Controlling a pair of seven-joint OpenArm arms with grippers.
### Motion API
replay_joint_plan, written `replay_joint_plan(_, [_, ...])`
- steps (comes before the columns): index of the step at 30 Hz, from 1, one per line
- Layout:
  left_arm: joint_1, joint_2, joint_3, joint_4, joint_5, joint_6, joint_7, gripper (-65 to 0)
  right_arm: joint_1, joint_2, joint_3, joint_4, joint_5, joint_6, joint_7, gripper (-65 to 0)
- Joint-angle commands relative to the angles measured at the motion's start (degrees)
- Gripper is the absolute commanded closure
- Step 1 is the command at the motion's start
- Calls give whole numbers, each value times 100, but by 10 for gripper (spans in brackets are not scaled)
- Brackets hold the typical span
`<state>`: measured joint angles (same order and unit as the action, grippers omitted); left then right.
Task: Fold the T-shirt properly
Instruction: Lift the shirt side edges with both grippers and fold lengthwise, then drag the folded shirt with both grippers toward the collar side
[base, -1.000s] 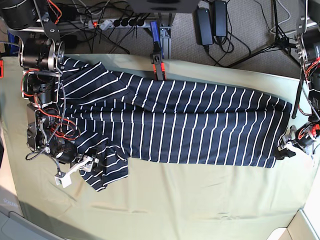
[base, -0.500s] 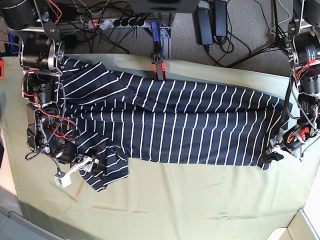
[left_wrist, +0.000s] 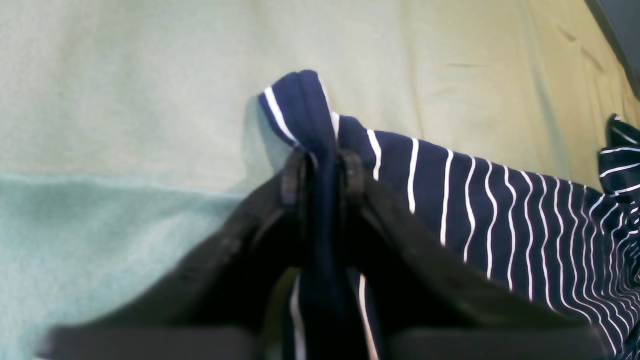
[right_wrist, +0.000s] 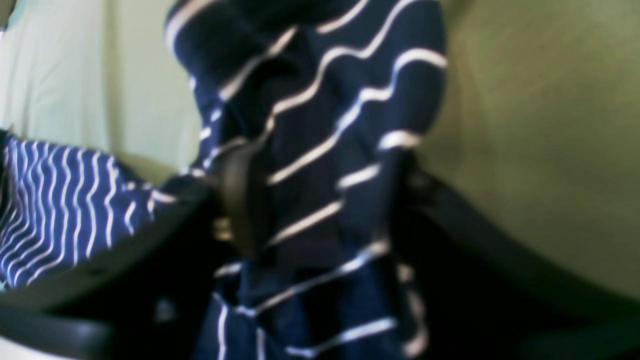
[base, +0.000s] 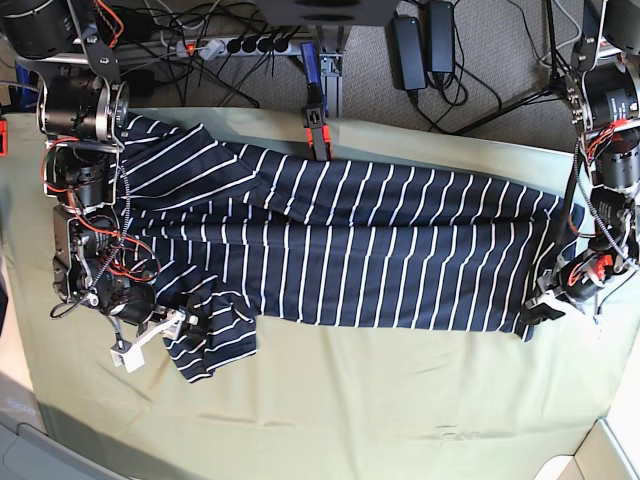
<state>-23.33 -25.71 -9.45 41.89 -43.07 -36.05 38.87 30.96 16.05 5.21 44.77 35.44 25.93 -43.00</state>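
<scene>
Over on the left, the right jaws (base: 182, 335) straddle a bunched striped part of the T-shirt (base: 400, 265); whether they grip it, I can't tell. The shirt stretches across the tabletop (base: 380, 400) to the left jaws (base: 532, 312), pinching its near corner.

Open strip of pale green cloth (base: 400, 400) in front of the striped T-shirt (base: 400, 270), between 2 arms.

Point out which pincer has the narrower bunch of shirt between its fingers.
The left pincer: its fingers flank a slim fold, while the right pincer straddles a broad bunch.
</scene>
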Motion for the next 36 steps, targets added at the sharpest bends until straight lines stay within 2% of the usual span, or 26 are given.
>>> replay_joint_plan(1, [-140, -114, -31, 122, -92, -83, -136, -56, 92, 15, -9, 50, 61, 433, -125, -206])
replay_joint_plan(5, [-140, -114, -31, 177, -354, -395, -37, -10, 92, 17, -9, 50, 59, 433, -164, 0])
replay_joint_plan(9, [-138, -116, -31, 323, -750, -395, 184, -9, 94, 46, -9, 52, 199, 431, -164, 0])
replay_joint_plan(14, [-109, -114, -31, 361, -776, -395, 409, 0, 94, 46, -9, 55, 404, 433, -227, 0])
replay_joint_plan(27, [-59, -131, -31, 358, -896, -395, 330, 0, 94, 46, -9, 59, 407, 433, -271, 0])
replay_joint_plan(31, [-55, -251, -31, 387, -1113, -395, 348, 0, 92, 46, -9, 264, 407, 435, -365, 0])
replay_joint_plan(36, [195, -564, -24, 874, -1650, -395, 619, 0, 68, 46, -9, 988, 448, 435, -844, 0])
